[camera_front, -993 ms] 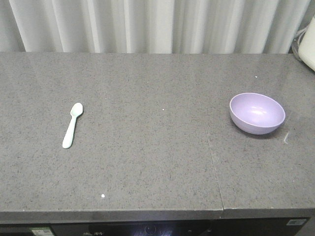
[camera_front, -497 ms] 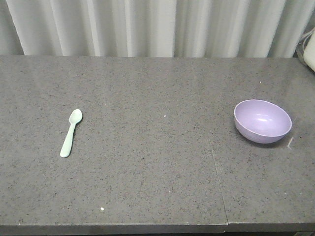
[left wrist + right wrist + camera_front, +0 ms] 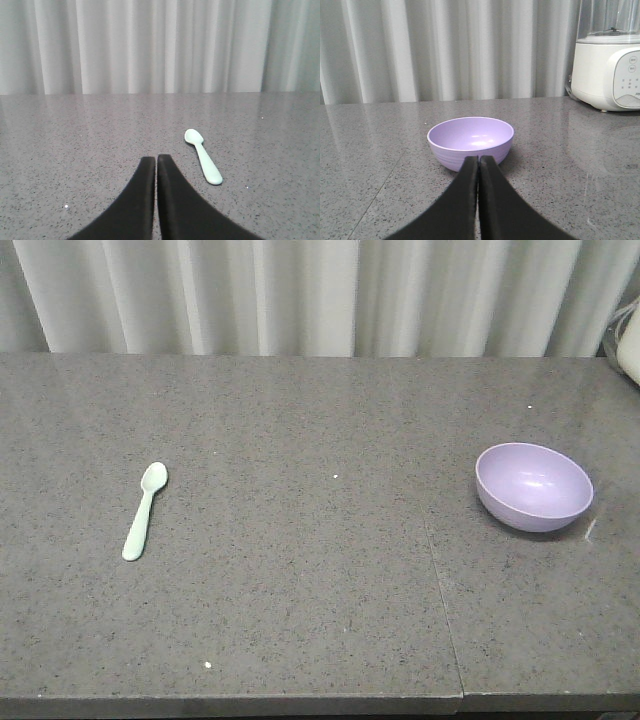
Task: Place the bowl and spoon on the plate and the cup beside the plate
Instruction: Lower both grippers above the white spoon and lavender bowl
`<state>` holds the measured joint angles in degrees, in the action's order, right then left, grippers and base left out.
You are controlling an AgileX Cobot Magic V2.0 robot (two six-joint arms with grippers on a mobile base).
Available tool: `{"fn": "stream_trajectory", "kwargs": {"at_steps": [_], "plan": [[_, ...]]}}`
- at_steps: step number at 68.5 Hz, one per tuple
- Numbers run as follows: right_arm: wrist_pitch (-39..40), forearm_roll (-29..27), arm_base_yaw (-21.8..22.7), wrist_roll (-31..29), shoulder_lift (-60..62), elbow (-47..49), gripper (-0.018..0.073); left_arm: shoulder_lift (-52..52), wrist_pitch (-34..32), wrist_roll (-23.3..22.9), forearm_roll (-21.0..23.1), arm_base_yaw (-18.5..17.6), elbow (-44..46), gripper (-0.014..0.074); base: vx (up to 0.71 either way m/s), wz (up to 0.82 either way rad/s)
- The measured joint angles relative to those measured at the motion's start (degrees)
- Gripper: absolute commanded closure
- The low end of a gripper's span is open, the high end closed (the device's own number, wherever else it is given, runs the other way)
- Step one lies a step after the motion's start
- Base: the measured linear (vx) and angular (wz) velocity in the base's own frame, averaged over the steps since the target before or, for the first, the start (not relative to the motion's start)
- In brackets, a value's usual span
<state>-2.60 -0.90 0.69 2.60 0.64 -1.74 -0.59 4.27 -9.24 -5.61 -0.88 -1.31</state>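
A lavender bowl [image 3: 534, 486] stands upright at the right of the grey counter [image 3: 300, 570]; in the right wrist view the bowl [image 3: 470, 140] sits just beyond my shut right gripper [image 3: 479, 158], whose black fingers hold nothing. A mint-green spoon [image 3: 144, 510] lies flat at the left of the counter, its scoop end pointing away. In the left wrist view the spoon [image 3: 203, 156] lies ahead and to the right of my shut, empty left gripper [image 3: 156, 157]. The plate and the cup are out of view. Neither gripper shows in the front view.
A white appliance with a clear jar [image 3: 610, 60] stands at the counter's far right, its edge [image 3: 630, 350] just in the front view. A white curtain [image 3: 300, 295] hangs behind the counter. A seam [image 3: 440, 590] runs through the countertop left of the bowl.
Between one second and half a second ago the front view shifted, so bowl and spoon sit slightly lower in frame. Since then nothing has visibly moved.
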Motion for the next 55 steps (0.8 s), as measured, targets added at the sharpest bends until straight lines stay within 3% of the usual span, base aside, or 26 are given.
{"fn": "stream_trajectory", "kwargs": {"at_steps": [55], "plan": [[2.60,0.00,0.00,0.00,0.00,0.00,0.0570,0.00,0.00,0.00,0.00,0.00,0.00,0.0603,0.00,0.00]]}}
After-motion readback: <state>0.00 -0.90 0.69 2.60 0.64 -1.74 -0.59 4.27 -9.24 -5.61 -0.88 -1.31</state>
